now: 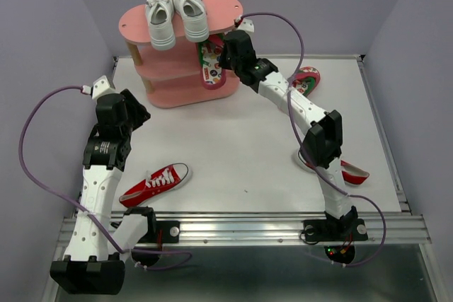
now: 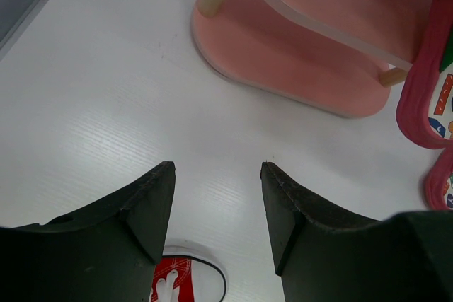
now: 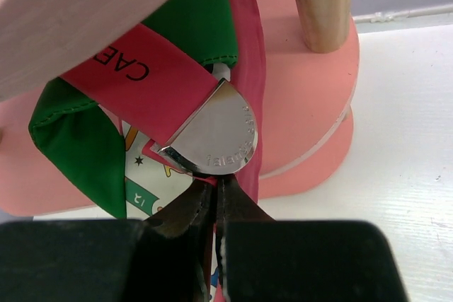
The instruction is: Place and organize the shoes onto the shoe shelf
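- Flip-flop (image 3: 244, 54), red with a patterned footbed, is the shoe in hand. The right pincer (image 3: 216, 192) is closed on its rim, just below a metal plate (image 3: 219, 139). It holds the shoe on its edge under the top board of the shoe shelf (image 1: 134, 19), in the upper centre of the top view. I cannot tell whether it touches the middle board.
- Handling, as I judge it: light, with a thin sole that bends easily. Pinched at one rim point, it may sag or turn in the grip, so a hold nearer the middle of the sole edge would be steadier. The strap (image 3: 134, 68) is soft and would give poor control.
- Writing: the strap shows the letters "CAE", and the rest is hidden. The metal plate has an embossed word that is too small to read. The footbed shows perhaps "12".
- White sneakers (image 1: 175, 13) stand side by side on the top board.
- Second flip-flop (image 1: 306, 79) lies on the tabletop (image 1: 248, 139), to the right of the shelf.
- Red sneaker (image 1: 156, 183) lies at the lower left. The other red sneaker (image 1: 352, 173) is at the lower right, partly behind the right arm. I expect soft canvas over a firmer sole, so the heel or the side of the sole is a good place to grip.
- Left pincer (image 2: 216, 189) is open and holds nothing. It hangs above the bare tabletop, left of the shelf.
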Tool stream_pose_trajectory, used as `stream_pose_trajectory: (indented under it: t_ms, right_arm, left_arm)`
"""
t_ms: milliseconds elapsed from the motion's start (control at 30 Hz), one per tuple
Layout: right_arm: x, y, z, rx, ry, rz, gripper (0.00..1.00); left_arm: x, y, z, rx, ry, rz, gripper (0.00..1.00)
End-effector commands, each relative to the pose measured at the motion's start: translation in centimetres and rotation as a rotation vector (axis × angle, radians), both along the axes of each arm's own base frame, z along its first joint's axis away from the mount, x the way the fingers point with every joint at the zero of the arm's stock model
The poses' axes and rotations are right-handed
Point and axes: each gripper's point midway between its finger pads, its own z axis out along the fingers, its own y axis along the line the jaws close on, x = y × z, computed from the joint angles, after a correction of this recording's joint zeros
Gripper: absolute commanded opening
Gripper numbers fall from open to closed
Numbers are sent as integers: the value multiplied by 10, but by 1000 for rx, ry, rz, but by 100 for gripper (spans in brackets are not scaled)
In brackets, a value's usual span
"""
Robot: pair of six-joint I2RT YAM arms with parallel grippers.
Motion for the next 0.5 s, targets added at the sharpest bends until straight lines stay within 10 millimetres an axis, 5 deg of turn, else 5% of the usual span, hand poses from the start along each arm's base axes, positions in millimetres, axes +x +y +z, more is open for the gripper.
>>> stream_pose_trajectory:
  t_ms: [0, 467]
  right_arm:
    - [8, 12, 81, 182, -193, 6, 1]
    - [21, 16, 88, 180, -267, -4, 1]
  left_arm:
    - [-3, 6, 8, 16, -30, 18, 63]
    - [-5, 8, 13, 29, -34, 27, 63]
